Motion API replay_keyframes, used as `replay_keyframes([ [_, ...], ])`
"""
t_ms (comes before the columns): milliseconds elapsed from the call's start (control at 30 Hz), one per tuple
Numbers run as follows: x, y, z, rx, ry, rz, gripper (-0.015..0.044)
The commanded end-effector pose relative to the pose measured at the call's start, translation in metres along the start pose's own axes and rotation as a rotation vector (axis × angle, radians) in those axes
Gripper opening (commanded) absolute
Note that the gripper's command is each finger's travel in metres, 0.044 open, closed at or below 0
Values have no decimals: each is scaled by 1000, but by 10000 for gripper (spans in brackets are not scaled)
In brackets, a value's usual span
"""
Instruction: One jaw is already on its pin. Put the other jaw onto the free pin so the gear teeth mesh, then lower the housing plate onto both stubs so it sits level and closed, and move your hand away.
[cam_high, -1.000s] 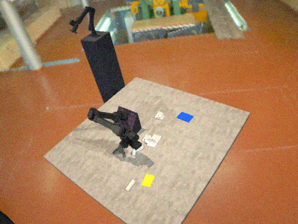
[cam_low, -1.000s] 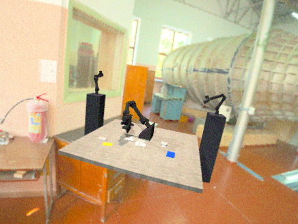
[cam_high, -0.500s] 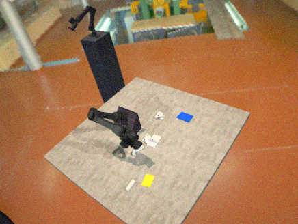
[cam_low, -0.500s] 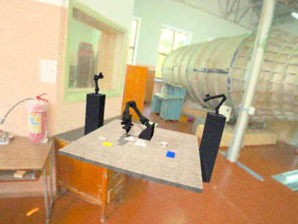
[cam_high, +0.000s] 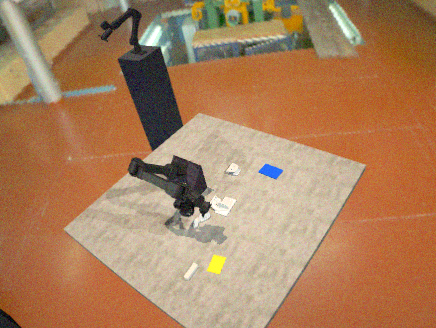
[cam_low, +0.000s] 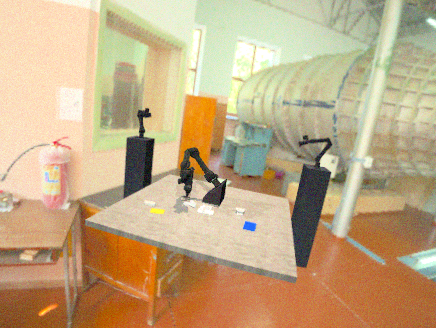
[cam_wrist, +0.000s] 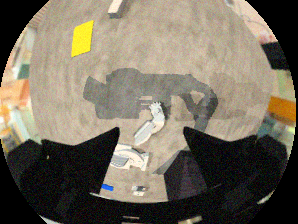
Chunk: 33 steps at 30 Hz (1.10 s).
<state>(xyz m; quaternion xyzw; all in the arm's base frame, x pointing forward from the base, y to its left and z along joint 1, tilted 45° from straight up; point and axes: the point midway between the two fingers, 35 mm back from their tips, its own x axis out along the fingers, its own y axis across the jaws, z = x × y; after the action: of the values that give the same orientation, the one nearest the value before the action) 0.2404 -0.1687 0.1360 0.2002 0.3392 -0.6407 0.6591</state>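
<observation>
Loose jaw lies flat, teeth pointing away from base plate

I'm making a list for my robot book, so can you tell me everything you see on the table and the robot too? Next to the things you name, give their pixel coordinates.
Table (cam_high: 300, 200) (cam_low: 240, 245): one, grey-brown, under everything listed here
Loose jaw (cam_high: 201, 220) (cam_wrist: 158, 119): one, white, below the gripper
Base (cam_high: 227, 206) (cam_wrist: 142, 161): one, white, beside the arm's foot
Housing plate: cannot tell which piece it is
Small piece (cam_high: 233, 169) (cam_low: 240, 211): one, white, between base and blue patch
Blue patch (cam_high: 270, 171) (cam_low: 249, 226): one
Yellow patch (cam_high: 216, 264) (cam_low: 157, 211) (cam_wrist: 82, 38): one
Bar (cam_high: 191, 271) (cam_low: 150, 203): one, off-white, beside yellow patch
Arm (cam_high: 155, 182) (cam_low: 201, 162): one, black
Gripper (cam_wrist: 152, 129): one, black, open
</observation>
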Motion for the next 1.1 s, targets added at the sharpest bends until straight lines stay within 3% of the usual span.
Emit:
replay_keyframes([
  [0,0,-1,-2,-86,0,-4,440],
  [1067,-2,0,-18,-871,5,-4,440],
])
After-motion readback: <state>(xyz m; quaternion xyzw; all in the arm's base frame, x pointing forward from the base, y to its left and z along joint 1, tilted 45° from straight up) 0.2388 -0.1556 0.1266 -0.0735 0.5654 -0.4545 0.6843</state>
